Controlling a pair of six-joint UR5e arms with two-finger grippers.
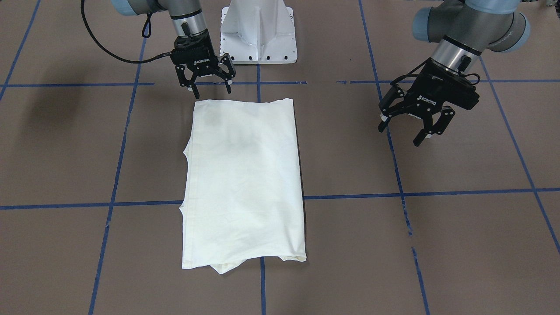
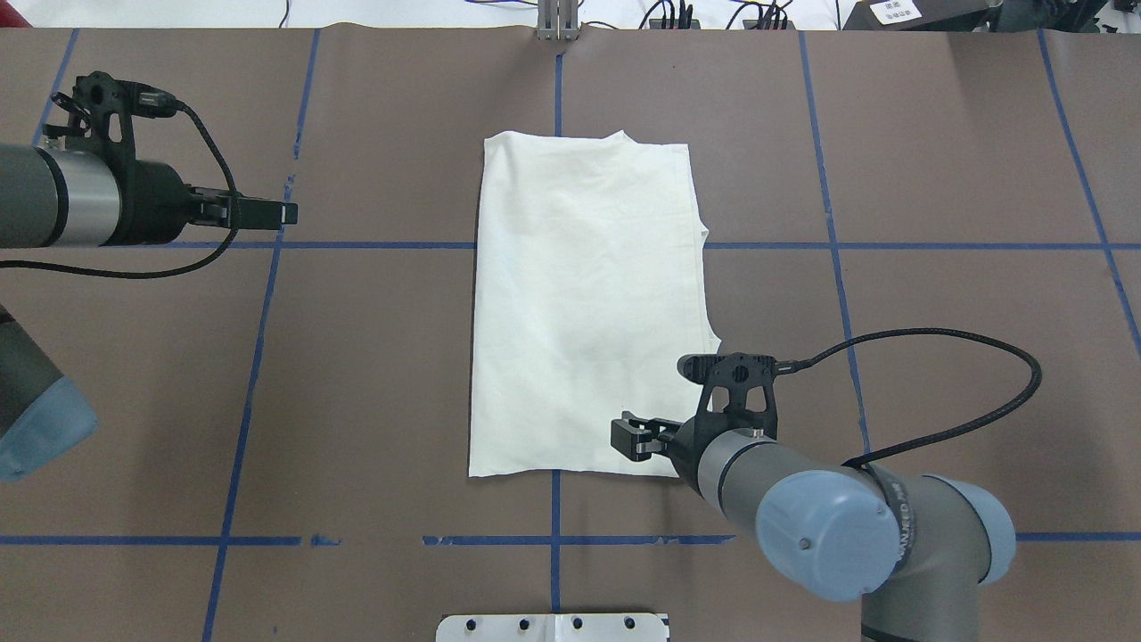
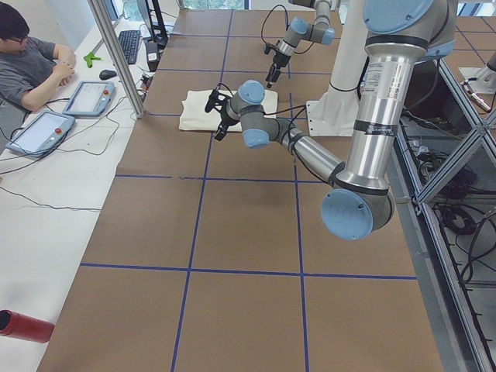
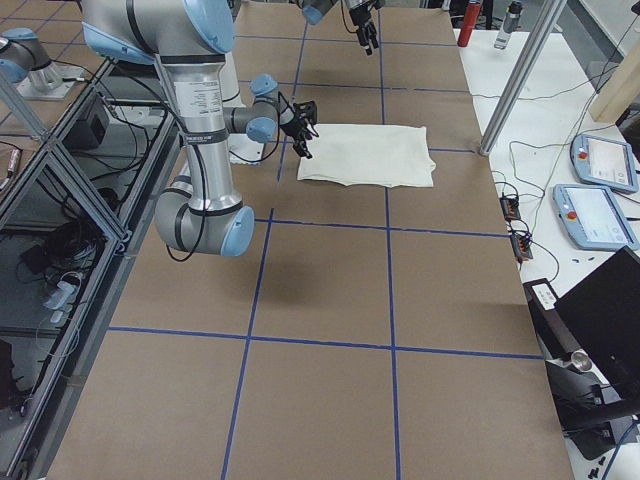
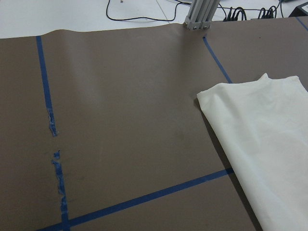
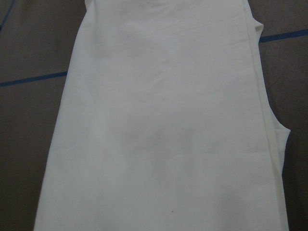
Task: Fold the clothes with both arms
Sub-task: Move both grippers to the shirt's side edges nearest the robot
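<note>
The clothes are one cream shirt (image 1: 245,175) (image 2: 584,303), folded into a long rectangle with its plain side up, flat on the brown table. My right gripper (image 1: 212,92) (image 2: 624,437) is open and empty. It hovers at the shirt's corner nearest the robot, and the right wrist view is filled by the shirt (image 6: 163,134). My left gripper (image 1: 400,134) (image 2: 287,213) is open and empty too. It hangs well off to the shirt's side, above bare table. The left wrist view shows the shirt's far corner (image 5: 264,139). No print shows.
Blue tape lines (image 1: 350,196) grid the table. The white pedestal base (image 1: 258,35) stands at the robot's edge. An aluminium post (image 2: 557,22) and cables sit at the far edge. A person (image 3: 31,62) sits at a side table with tablets (image 3: 89,97).
</note>
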